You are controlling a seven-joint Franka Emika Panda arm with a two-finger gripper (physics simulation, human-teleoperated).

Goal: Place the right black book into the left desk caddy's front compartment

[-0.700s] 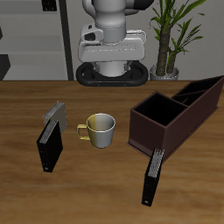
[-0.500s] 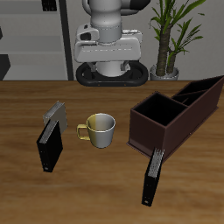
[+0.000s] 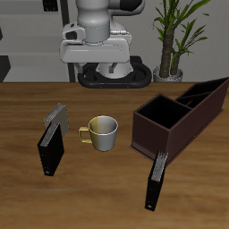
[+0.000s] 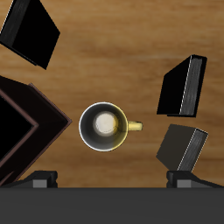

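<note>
The right black book (image 3: 51, 146) is a plain black slab standing on edge at the left of the exterior view, beside a small grey book (image 3: 57, 117). It also shows in the wrist view (image 4: 184, 85). The left desk caddy (image 3: 199, 112) is a long maroon-brown box with more than one divider; all compartments look empty. Its corner shows in the wrist view (image 4: 19, 122). My gripper (image 3: 95, 59) hangs high above the back of the table, far from book and caddy. In the wrist view the gripper (image 4: 114, 181) is open and empty, its fingertips (image 4: 39, 179) wide apart.
A pale yellow mug (image 3: 103, 132) stands between the books and the caddy, directly below the wrist camera (image 4: 107, 126). A slimmer black book with a pale edge strip (image 3: 156, 179) leans near the caddy's front corner. A potted plant (image 3: 174, 36) stands behind the table.
The gripper has swung sideways at the back of the table, toward the side where the right black book stands. The books, mug and caddy have not moved.
</note>
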